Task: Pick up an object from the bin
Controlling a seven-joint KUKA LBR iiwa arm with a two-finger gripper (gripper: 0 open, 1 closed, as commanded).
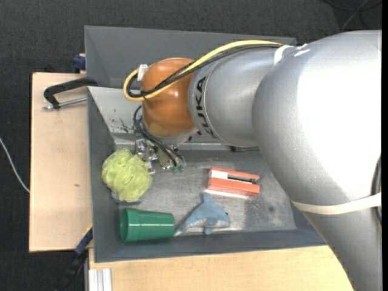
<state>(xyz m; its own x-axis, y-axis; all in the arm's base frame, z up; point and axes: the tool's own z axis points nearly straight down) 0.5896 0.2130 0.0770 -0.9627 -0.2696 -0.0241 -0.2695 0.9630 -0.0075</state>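
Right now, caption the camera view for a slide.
Gripper beside the green pouf in the bin; cup, dolphin, orange box apart.

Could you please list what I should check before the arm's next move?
1. Gripper down inside the grey metal bin: ok.
2. Gripper centred over the yellow-green mesh puff: not ok, it is at the puff's upper right edge.
3. Gripper touching the puff: cannot tell.
4. Green plastic cup, lying on its side, apart from gripper: ok.
5. Blue-grey toy dolphin and orange-white flat box apart from gripper: ok.
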